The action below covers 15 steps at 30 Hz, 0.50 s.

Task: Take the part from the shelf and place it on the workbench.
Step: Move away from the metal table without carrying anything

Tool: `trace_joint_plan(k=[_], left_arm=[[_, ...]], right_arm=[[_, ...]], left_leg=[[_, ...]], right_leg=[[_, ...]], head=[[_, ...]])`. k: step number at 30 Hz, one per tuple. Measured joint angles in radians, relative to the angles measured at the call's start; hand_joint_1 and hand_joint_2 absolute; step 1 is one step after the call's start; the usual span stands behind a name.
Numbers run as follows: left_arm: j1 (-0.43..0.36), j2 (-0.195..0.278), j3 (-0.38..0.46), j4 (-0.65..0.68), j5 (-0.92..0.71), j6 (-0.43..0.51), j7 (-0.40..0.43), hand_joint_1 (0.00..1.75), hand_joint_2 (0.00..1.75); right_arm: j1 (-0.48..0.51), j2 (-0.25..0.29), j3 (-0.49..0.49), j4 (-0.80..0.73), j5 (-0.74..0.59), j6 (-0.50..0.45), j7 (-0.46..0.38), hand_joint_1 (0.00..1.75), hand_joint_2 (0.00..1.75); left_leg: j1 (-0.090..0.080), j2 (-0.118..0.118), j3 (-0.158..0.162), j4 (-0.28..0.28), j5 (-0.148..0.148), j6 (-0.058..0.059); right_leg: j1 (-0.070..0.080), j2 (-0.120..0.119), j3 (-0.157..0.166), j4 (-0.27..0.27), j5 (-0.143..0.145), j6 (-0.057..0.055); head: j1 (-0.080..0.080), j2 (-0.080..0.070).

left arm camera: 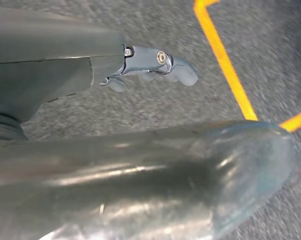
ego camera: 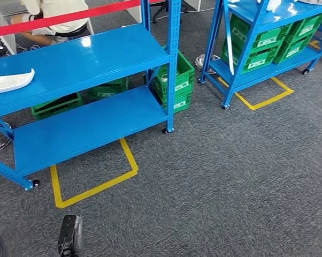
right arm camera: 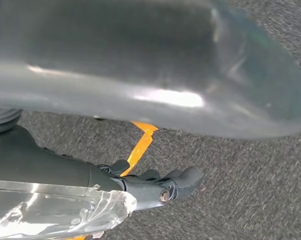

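The part (ego camera: 10, 80) is a long white curved shell lying at the left end of the blue shelf's top board (ego camera: 91, 56). My left hand (ego camera: 70, 234) hangs low by the carpet, well in front of the shelf. In the left wrist view my left hand (left arm camera: 103, 65) holds nothing, its dark fingers (left arm camera: 168, 65) stretched out apart from the thick thumb (left arm camera: 224, 165). In the right wrist view my right hand (right arm camera: 103, 180) is also empty over the carpet, with fingers (right arm camera: 175, 184) straight and thumb (right arm camera: 179, 65) apart.
Green crates (ego camera: 177, 80) stand under and beside the near shelf. A second blue shelf (ego camera: 268, 32) with green crates stands at the back right. Yellow floor tape (ego camera: 94, 184) marks each shelf's bay. A person (ego camera: 58, 21) sits behind a red bar (ego camera: 62, 19).
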Motion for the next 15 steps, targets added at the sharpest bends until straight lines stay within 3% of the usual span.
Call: trace_joint_plan(k=[2, 4, 6, 7, 8, 10, 11, 12, 13, 14, 15], left_arm=[[-0.001, 0.000, 0.000, 0.000, 0.000, 0.000, -0.002, 0.00, 0.00], [-0.001, 0.000, 0.000, 0.001, 0.000, 0.001, -0.003, 0.00, 0.00], [0.004, 0.002, 0.000, 0.002, -0.001, 0.001, -0.004, 0.00, 0.00], [0.007, 0.003, 0.000, 0.003, -0.001, 0.002, -0.004, 0.00, 0.00], [0.009, 0.003, 0.000, 0.004, -0.001, 0.002, -0.005, 0.00, 0.00], [0.008, 0.003, 0.000, 0.005, -0.001, 0.002, -0.005, 0.00, 0.00], [0.006, 0.003, 0.000, 0.005, -0.002, 0.003, -0.005, 0.00, 0.00], [0.006, 0.002, -0.001, 0.005, -0.002, 0.003, -0.006, 0.00, 0.00], [0.006, 0.002, -0.001, 0.005, -0.002, 0.003, -0.006, 0.00, 0.00], [0.007, 0.003, -0.001, 0.005, -0.002, 0.004, -0.006, 0.00, 0.00], [0.008, 0.003, 0.000, 0.005, -0.002, 0.005, -0.007, 0.00, 0.00]], right_arm=[[-0.002, 0.000, -0.001, 0.001, 0.001, 0.000, -0.001, 0.00, 0.00], [-0.003, 0.000, -0.001, 0.003, 0.001, 0.001, -0.003, 0.00, 0.00], [-0.005, 0.000, -0.002, 0.003, 0.002, 0.002, -0.003, 0.00, 0.00], [-0.006, 0.000, -0.003, 0.004, 0.002, 0.002, -0.003, 0.00, 0.00], [-0.006, 0.000, -0.004, 0.004, 0.002, 0.002, -0.004, 0.00, 0.00], [-0.003, 0.000, -0.006, 0.004, 0.002, 0.003, -0.004, 0.00, 0.00], [-0.002, 0.000, -0.008, 0.005, 0.003, 0.004, -0.005, 0.00, 0.00], [-0.001, 0.000, -0.009, 0.006, 0.004, 0.005, -0.006, 0.00, 0.00], [-0.002, 0.000, -0.010, 0.007, 0.005, 0.007, -0.007, 0.00, 0.00], [-0.003, 0.000, -0.011, 0.008, 0.006, 0.008, -0.010, 0.00, 0.00], [-0.004, 0.000, -0.012, 0.009, 0.007, 0.009, -0.012, 0.00, 0.00]], left_leg=[[-0.002, -0.026, -0.020, 0.001, 0.022, -0.007], [0.000, -0.047, -0.029, -0.001, 0.043, -0.017], [0.004, -0.059, -0.035, -0.003, 0.056, -0.029], [0.004, -0.047, -0.042, 0.006, 0.041, -0.035], [0.005, -0.025, -0.054, 0.032, 0.006, -0.040], [0.008, 0.027, -0.088, 0.146, -0.107, -0.052], [0.012, 0.039, -0.104, 0.217, -0.151, -0.059], [0.016, 0.045, -0.111, 0.274, -0.172, -0.065], [0.020, 0.047, -0.104, 0.303, -0.165, -0.070], [0.024, 0.051, -0.078, 0.296, -0.141, -0.076], [0.027, 0.062, -0.034, 0.251, -0.112, -0.081]], right_leg=[[0.000, 0.040, 0.094, -0.146, 0.024, -0.010], [0.003, 0.060, 0.125, -0.207, 0.021, -0.011], [0.003, 0.041, 0.110, -0.208, 0.036, -0.019], [0.002, 0.029, 0.101, -0.209, 0.046, -0.026], [0.000, 0.016, 0.091, -0.210, 0.058, -0.033], [-0.001, -0.013, 0.064, -0.210, 0.080, -0.039], [-0.001, -0.029, 0.052, -0.210, 0.090, -0.039], [-0.002, -0.046, 0.039, -0.209, 0.101, -0.037], [-0.003, -0.061, 0.027, -0.207, 0.111, -0.035], [-0.004, -0.076, 0.015, -0.204, 0.119, -0.031], [-0.007, -0.090, 0.002, -0.199, 0.127, -0.026]], head=[[-0.002, 0.000], [0.001, 0.000], [0.005, 0.000], [0.004, 0.000], [0.000, 0.000], [-0.007, 0.000], [-0.009, 0.000], [-0.009, 0.000], [-0.009, 0.000], [-0.009, 0.000], [-0.010, 0.000]])
